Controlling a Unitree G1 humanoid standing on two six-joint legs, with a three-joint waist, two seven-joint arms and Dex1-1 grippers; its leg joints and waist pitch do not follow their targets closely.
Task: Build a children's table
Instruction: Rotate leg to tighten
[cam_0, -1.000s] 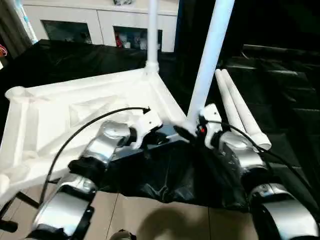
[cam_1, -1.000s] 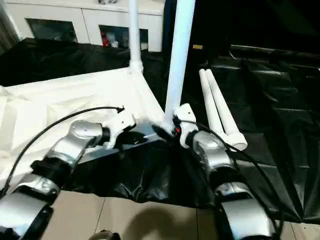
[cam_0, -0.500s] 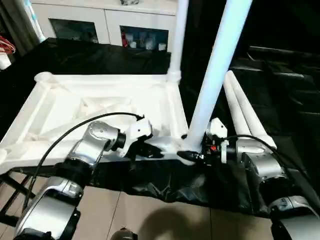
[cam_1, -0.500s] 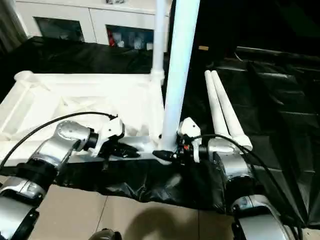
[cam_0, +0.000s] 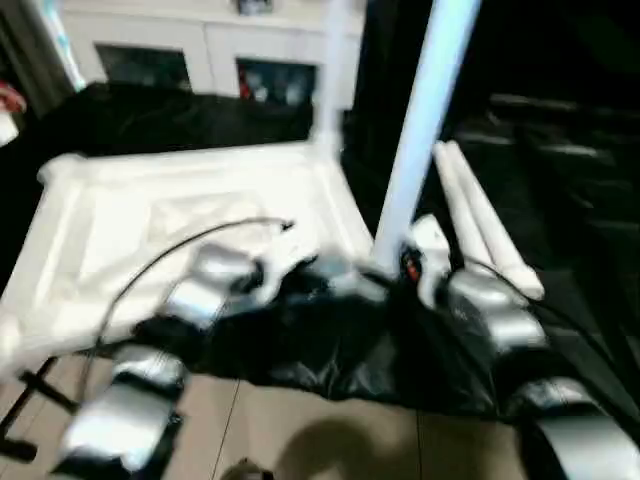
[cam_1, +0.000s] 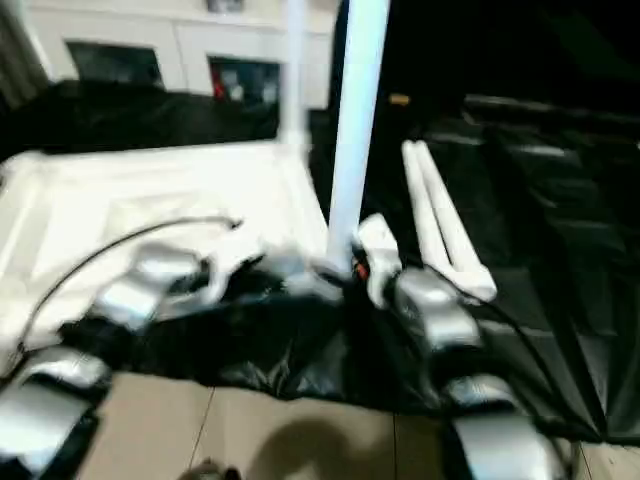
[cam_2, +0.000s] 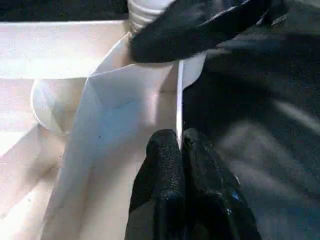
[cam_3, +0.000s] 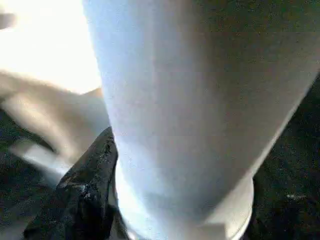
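The white table top (cam_0: 120, 230) lies underside up on black cloth. One white leg (cam_0: 333, 70) stands in its far right corner socket. A second leg (cam_0: 425, 130) stands at the near right corner. My left gripper (cam_0: 318, 270) is shut on the thin near rim (cam_2: 179, 95) beside that corner, its fingertips (cam_2: 167, 150) pinching the edge. My right gripper (cam_0: 395, 268) is shut on the base of the near leg (cam_3: 190, 100), with one black finger (cam_3: 90, 195) against its side. Two loose legs (cam_0: 485, 235) lie side by side to the right.
Black cloth (cam_0: 330, 340) covers the work surface and hangs over its front edge above the tan floor (cam_0: 300, 430). A white cabinet with glass doors (cam_0: 200, 50) stands behind. A black stand leg (cam_0: 30, 400) shows at the lower left.
The whole head picture has shifted and blurred, so the camera is moving. Both grippers keep the same holds on the rim and the near leg.
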